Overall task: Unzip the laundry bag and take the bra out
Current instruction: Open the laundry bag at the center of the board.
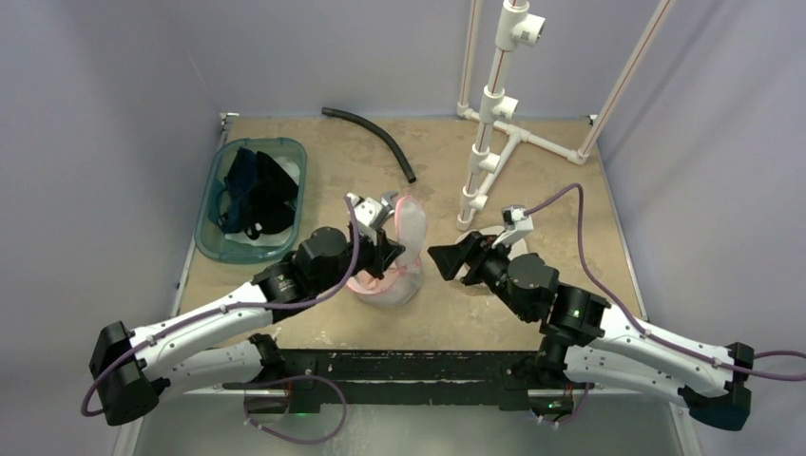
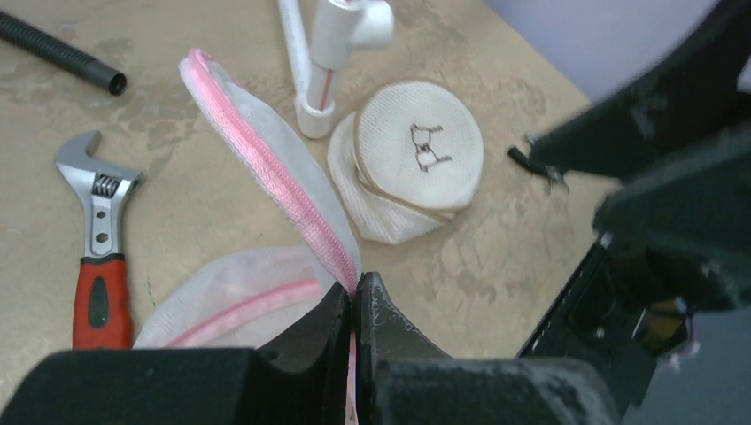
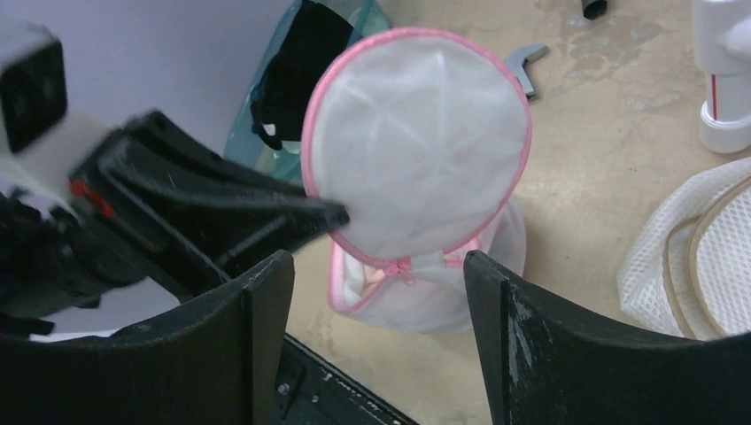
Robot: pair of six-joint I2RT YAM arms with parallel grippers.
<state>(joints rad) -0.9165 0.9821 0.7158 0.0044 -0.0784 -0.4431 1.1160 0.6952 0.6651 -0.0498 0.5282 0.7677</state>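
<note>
Laundry bag (image 3: 416, 150), rim pinched in left pincer (image 2: 354, 292)

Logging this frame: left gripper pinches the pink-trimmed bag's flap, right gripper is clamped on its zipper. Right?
No. The right wrist view shows the right gripper open, gripping nothing; the left gripper does pinch the pink-trimmed bag's flap.

A lab bench (image 1: 447, 318), plain wall panels (image 1: 114, 85), PVC frame (image 1: 491, 104).
</note>
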